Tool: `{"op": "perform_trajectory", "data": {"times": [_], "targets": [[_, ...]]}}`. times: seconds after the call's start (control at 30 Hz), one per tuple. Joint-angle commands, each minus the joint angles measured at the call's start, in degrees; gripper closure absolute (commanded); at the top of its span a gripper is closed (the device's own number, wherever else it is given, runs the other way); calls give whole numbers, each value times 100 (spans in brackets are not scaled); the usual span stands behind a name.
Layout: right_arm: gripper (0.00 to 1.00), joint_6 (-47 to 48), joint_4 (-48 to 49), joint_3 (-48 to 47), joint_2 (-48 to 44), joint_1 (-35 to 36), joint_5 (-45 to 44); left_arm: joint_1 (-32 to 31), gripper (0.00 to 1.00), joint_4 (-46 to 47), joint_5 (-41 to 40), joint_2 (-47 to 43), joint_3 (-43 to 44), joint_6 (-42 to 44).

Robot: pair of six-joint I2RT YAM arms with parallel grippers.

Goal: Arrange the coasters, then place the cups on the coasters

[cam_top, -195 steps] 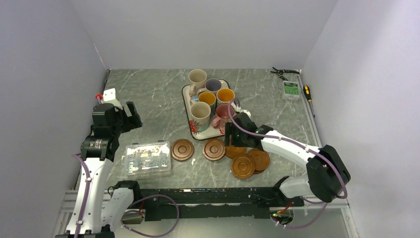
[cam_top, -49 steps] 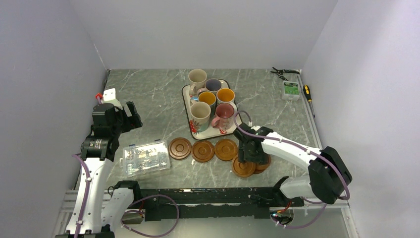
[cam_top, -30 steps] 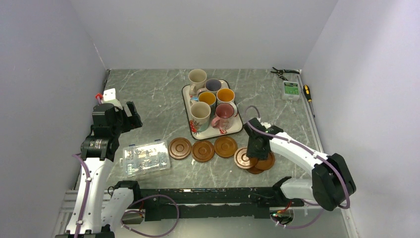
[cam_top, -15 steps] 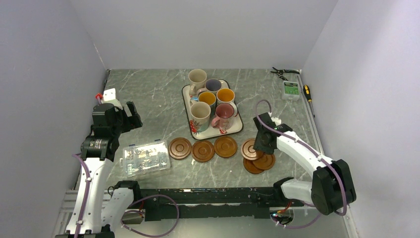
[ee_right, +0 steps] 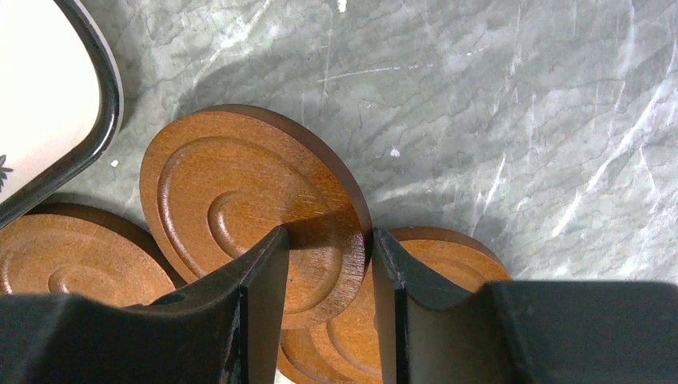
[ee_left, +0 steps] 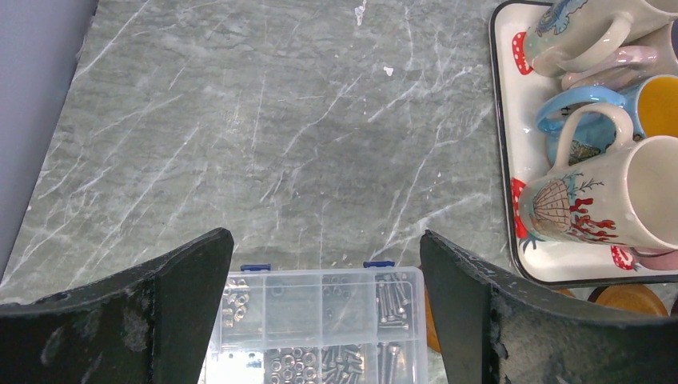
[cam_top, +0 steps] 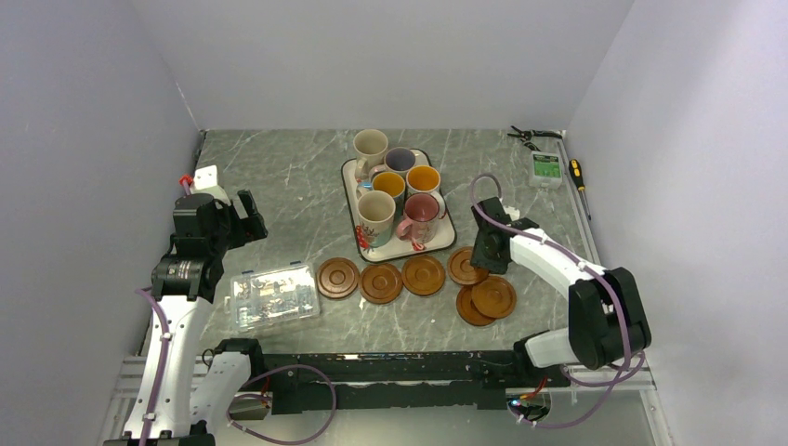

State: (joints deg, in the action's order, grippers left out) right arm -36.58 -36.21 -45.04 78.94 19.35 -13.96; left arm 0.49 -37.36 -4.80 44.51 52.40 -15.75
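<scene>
- Nearest the arm bases: an overlapping pair of round dark-brown grooved wooden coasters [cam_top: 485,299], one lying partly on the other.
- Just beyond: the right gripper [ee_right: 324,240] is clamped on the held coaster [ee_right: 240,200], a disc of the same wood. Its fingers [ee_right: 260,280] stand narrowly apart with the rim pinched between them. This disc overlaps the pair's edge. I cannot tell whether it lies flat on the grey marble table [cam_top: 279,177].
- Left of it: a row of 3 coasters [cam_top: 381,282], close together, just in front of the white tray [cam_top: 350,200].
- Judgement: the discs look light, stiff and smooth. The raised rim is the only real purchase, and a 1-sided edge pinch could let a disc pivot.
- Left side: the left gripper [ee_left: 322,248] has its jaws wide apart and empty, hanging above the clear plastic box of screws [ee_left: 320,320].
- Farthest: 6 handled ceramic mugs [cam_top: 400,190] crowded on the tray. They are likely heavier and chippable, best gripped by the wall.
</scene>
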Motion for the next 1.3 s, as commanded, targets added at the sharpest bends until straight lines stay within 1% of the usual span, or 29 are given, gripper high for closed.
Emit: {"op": "perform_trajectory", "data": {"times": [0.0, 0.37, 0.53, 0.63, 0.67, 0.8, 0.83, 1.0, 1.1, 1.17, 1.27], "targets": [[81, 114, 264, -166, 55, -84, -47, -21, 6, 160, 80, -30, 68, -48], [72, 125, 690, -208, 347, -132, 146, -23, 6, 147, 22, 51, 82, -49], [65, 133, 830, -305, 538, -145, 139, -18, 6, 156, 92, 115, 67, -65], [60, 182, 792, -390, 464, -145, 168, -23, 6, 160, 94, 99, 77, -61], [56, 205, 797, -385, 386, -149, 180, -23, 6, 160, 90, 69, 71, -62], [27, 251, 626, -381, 50, -146, 59, -21, 6, 151, 68, -30, 68, -57], [24, 267, 551, -389, -35, -148, 26, -23, 6, 151, 67, -50, 67, -66], [11, 272, 57, -387, -563, -147, -101, -22, 6, 143, 84, -99, 81, -65], [7, 158, -227, -281, -1009, -157, -49, -23, 6, 140, 62, -94, 82, -67], [4, 18, -375, -174, -1225, -167, -8, -21, 6, 129, 49, -88, 86, -62], [1, -363, -571, 9, -1518, -215, 136, -21, 6, 128, 47, -64, 82, -65]]}}
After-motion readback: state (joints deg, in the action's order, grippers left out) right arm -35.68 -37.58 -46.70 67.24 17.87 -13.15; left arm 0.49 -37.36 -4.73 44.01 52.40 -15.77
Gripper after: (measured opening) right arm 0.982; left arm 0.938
